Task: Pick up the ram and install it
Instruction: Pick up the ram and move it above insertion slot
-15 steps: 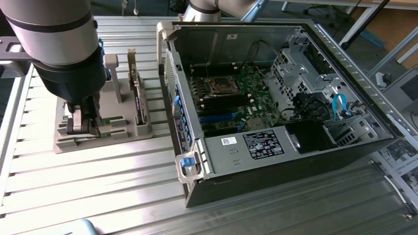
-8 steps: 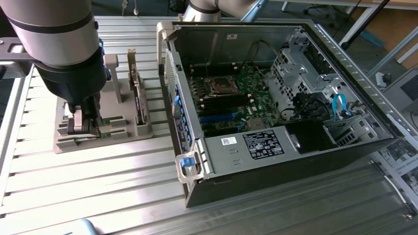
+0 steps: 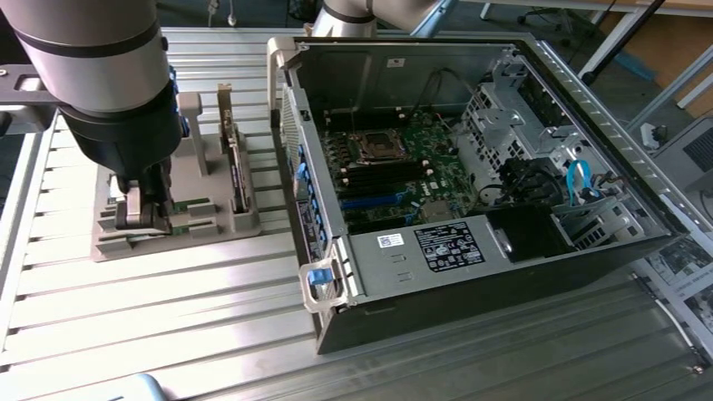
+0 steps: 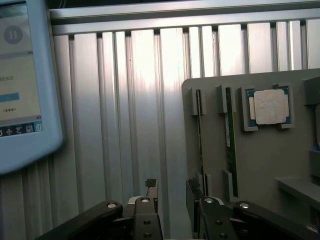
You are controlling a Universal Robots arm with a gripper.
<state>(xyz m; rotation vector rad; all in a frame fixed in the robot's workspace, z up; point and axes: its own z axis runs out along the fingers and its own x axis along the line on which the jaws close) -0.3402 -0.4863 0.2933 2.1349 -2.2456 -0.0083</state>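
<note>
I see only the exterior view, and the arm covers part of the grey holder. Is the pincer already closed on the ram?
Observer: No. In the wrist view the pincer is open, and bare table slats show through its gap.
Operator: Where is the ram, then?
Observer: The ram, a thin green board, stands on edge in a slot of the grey holder, apart from the pincer.
Operator: Is anything else on that holder?
Observer: Yes. A square silver processor chip lies flat in its own seat, beside the ram's slot.
</note>
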